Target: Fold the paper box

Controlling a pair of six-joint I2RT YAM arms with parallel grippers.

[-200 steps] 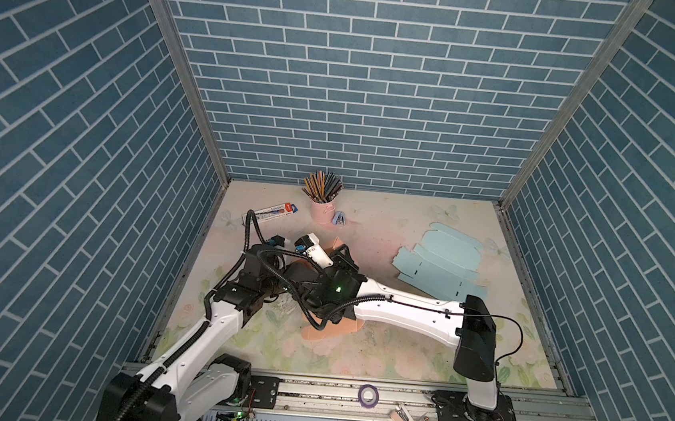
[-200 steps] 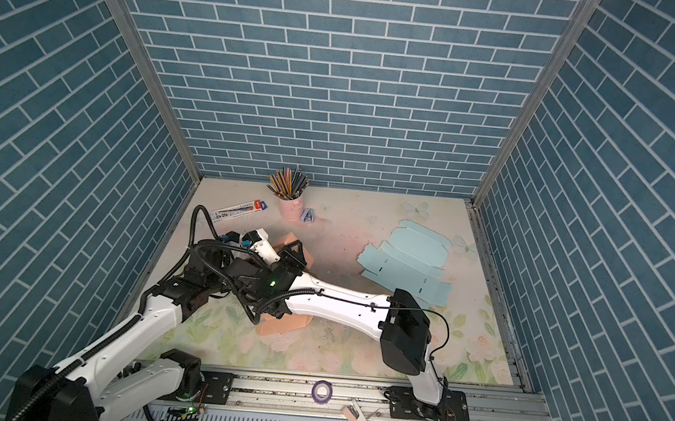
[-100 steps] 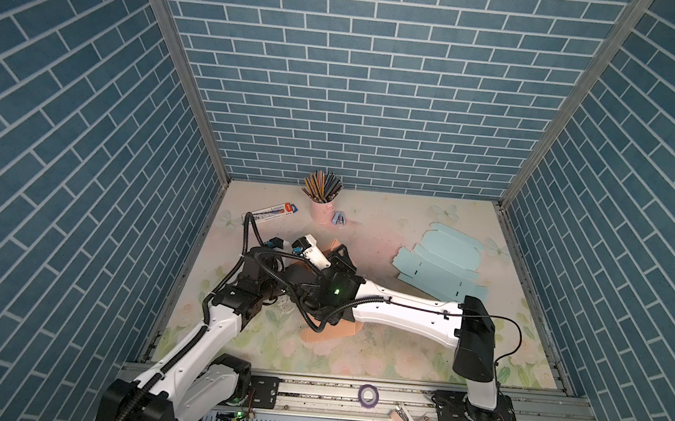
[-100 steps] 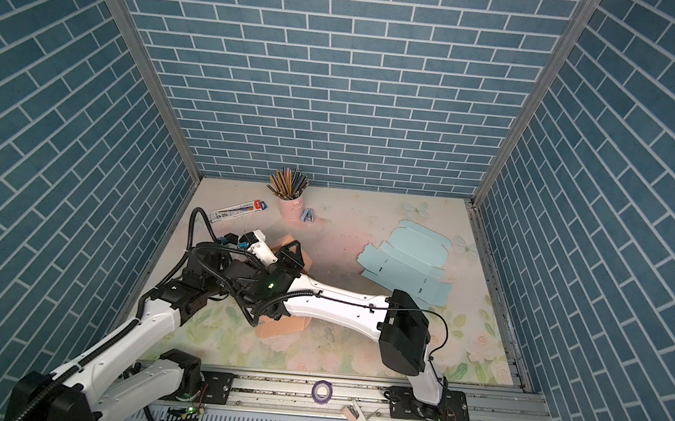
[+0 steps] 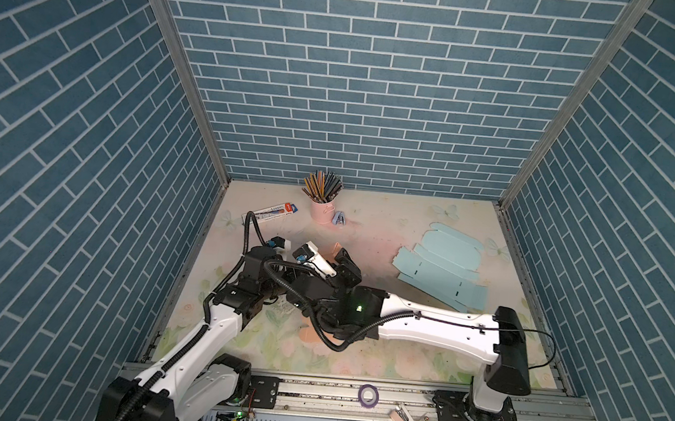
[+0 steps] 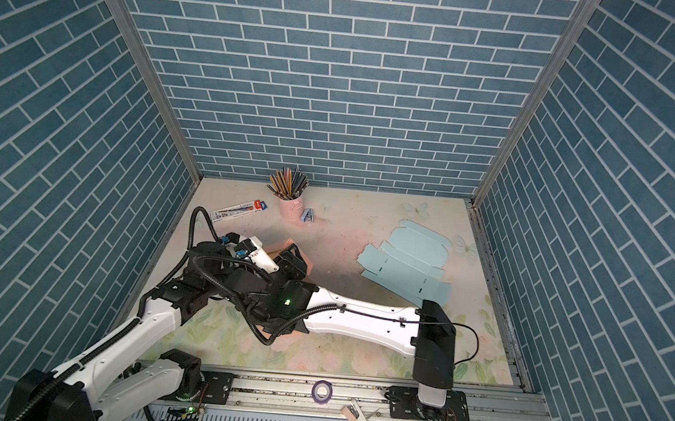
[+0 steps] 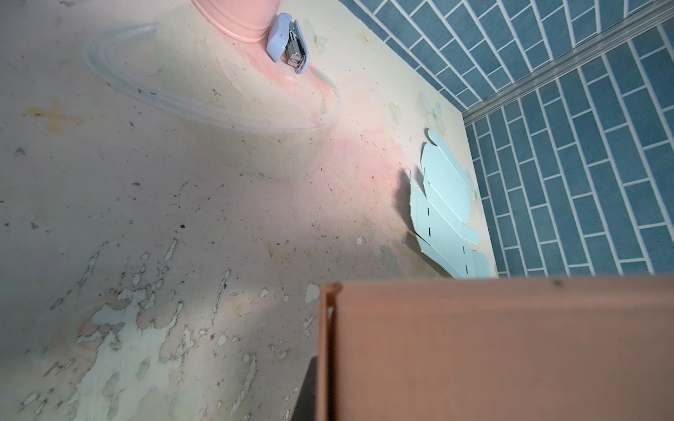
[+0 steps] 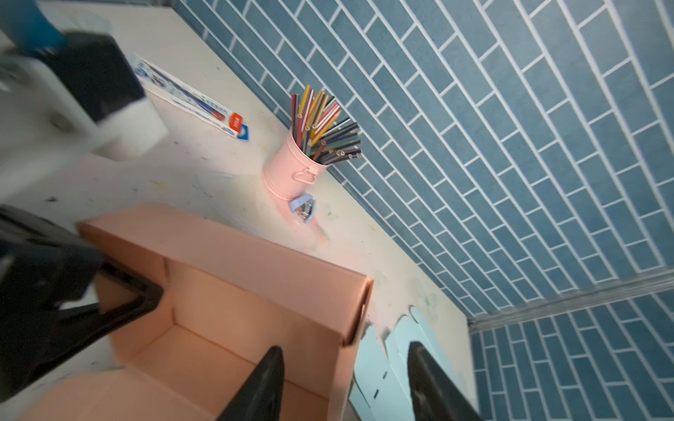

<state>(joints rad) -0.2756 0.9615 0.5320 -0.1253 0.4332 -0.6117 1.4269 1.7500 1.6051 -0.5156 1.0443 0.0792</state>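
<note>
The pink paper box stands partly folded at the table's middle left, its walls up and its top open. In both top views the arms cover most of it; a flap and the near panel show. My right gripper is open, one finger inside the box and one outside its wall. My left gripper is shut on the opposite wall. In the left wrist view the box panel fills the near corner and hides the fingers.
A flat light-blue box blank lies at the right. At the back stand a pink pencil cup, a small stapler and a pen packet. A tape roll sits on the front rail.
My right gripper's jaws have spread apart around the box wall. Only the right arm has shifted, and the left gripper stays shut.
</note>
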